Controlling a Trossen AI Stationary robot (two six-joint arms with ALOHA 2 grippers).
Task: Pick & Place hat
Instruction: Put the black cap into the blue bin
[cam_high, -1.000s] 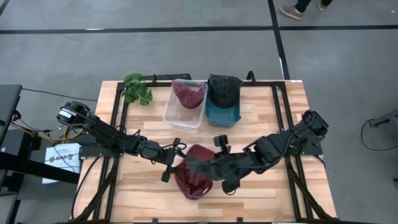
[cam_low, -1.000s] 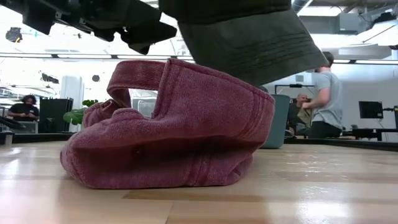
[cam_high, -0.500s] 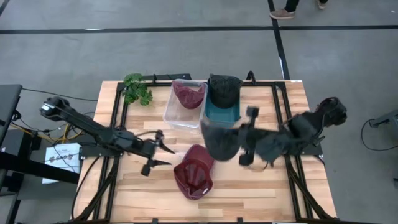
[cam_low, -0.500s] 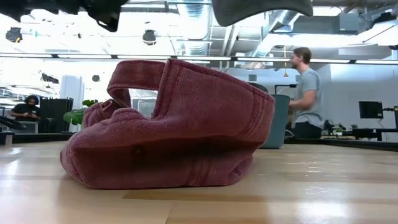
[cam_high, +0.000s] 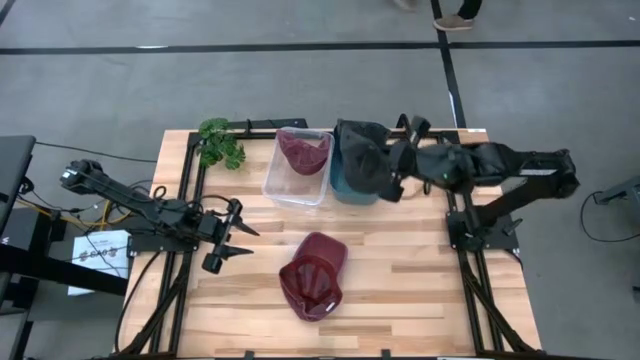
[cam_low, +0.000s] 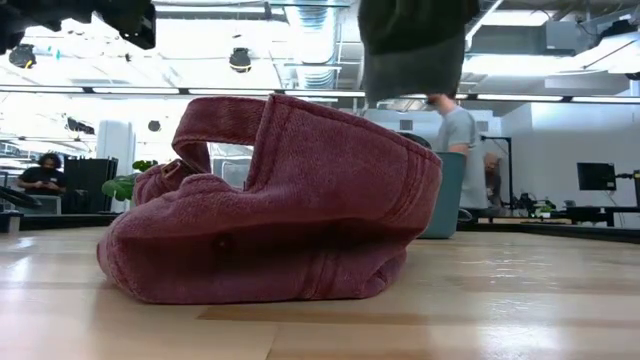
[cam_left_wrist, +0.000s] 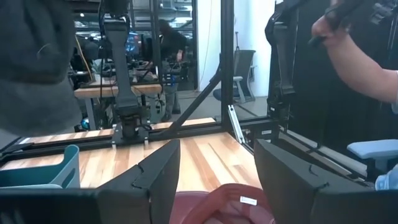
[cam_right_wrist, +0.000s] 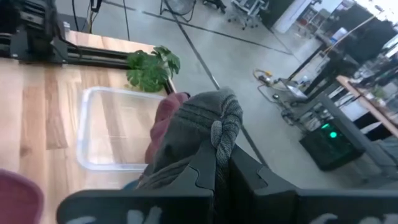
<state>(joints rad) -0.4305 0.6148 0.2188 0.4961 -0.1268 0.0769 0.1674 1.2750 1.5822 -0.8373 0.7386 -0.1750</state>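
we find the dark grey hat (cam_high: 362, 160) held up off the table, directly over the teal bin (cam_high: 352, 186) at the far edge. the right gripper (cam_high: 398, 168) is clenched on its fabric; in the right wrist view the cloth (cam_right_wrist: 202, 127) is bunched tight between the two dark fingers (cam_right_wrist: 200, 167). in the low view the hat (cam_low: 412, 45) hangs down from above, beyond the maroon cap.

a maroon cap (cam_high: 313, 275) lies upside down on the wooden table (cam_high: 420, 290), well apart from the teal bin and nearer the table's front edge. in the low view it (cam_low: 270, 205) fills the foreground.

just beside the teal bin, on the left arm's side, stands a clear bin (cam_high: 297, 168) holding a second maroon cap (cam_high: 303, 150). a green plant (cam_high: 220, 142) sits beyond the clear bin, near the far left corner.

the left gripper (cam_high: 232, 240) hovers well clear of the teal bin, to the left arm's side of the maroon cap, fingers spread apart and holding nothing; the left wrist view shows the gap between its fingers (cam_left_wrist: 160, 175).

a person (cam_low: 458, 150) stands in the room behind the table; what they are doing we cannot tell.
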